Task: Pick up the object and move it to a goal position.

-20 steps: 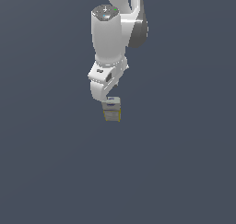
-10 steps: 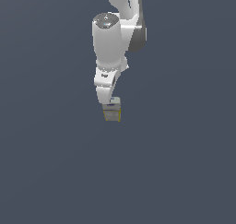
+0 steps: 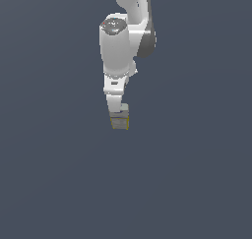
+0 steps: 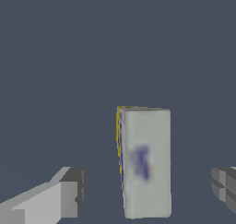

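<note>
A flat, dark blue-grey surface (image 3: 197, 184) fills both views, and nothing else lies near the gripper (image 3: 118, 116) or stands between it and the box (image 3: 119, 121). The white arm (image 3: 120, 46) comes down from above in the exterior view, its wrist pointing straight at the surface.

The box is a small rectangular block, pale grey-white on its broad face (image 4: 146, 162), with a yellow edge along one long side and a smudged blue-purple mark near the middle of that face; the print is too blurred to read.

In the wrist view the box stands between the two fingers (image 4: 69, 193), with open space on either side of it: one finger is well clear of its yellow-edged side, the other shows only at the frame's border. The jaws are spread wide and grip nothing. In the exterior view the box sits directly under the fingertips, which appear to reach down around its upper part, though the small render makes that hard to confirm.
</note>
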Motion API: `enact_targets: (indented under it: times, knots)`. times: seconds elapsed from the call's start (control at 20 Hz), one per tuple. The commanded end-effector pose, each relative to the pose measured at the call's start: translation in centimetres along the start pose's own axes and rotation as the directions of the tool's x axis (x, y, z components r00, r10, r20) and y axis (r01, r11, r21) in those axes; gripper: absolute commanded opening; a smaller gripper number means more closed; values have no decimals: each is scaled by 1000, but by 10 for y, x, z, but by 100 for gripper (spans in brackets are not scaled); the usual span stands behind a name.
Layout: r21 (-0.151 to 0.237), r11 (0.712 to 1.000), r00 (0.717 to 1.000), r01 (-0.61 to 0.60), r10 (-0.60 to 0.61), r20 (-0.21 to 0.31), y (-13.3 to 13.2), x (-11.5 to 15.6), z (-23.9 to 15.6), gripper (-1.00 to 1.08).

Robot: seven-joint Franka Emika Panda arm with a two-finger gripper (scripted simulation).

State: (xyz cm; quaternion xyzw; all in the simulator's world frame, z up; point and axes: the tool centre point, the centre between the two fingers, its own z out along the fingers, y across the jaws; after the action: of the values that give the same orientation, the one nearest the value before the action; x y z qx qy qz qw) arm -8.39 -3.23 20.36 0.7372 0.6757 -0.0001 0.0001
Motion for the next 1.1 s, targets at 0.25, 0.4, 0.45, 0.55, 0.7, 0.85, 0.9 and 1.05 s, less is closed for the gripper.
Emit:
enact_targets:
  times: [0.25,0.4,0.45,0.55,0.7,0.85,0.9,1.05]
  knots:
    - [0,1000,1000,19,-19,0,0,0,2,100]
    - [0,1000,1000,19,-19,0,-1,0,6,100]
    - [0,1000,1000,19,-19,0,-1,0,8,100]
    - [0,1000,1000,20,-20,0,-1,0,15,100]
    - [0,1000,1000,21,-21,0,-2,0,29,100]
    - [0,1000,1000,22,-22,0,-2,0,42,100]
    - [0,1000,1000,22,-22,0,-2,0,45,100]
    - [0,1000,1000,23,-23,0,-1,0,51,100]
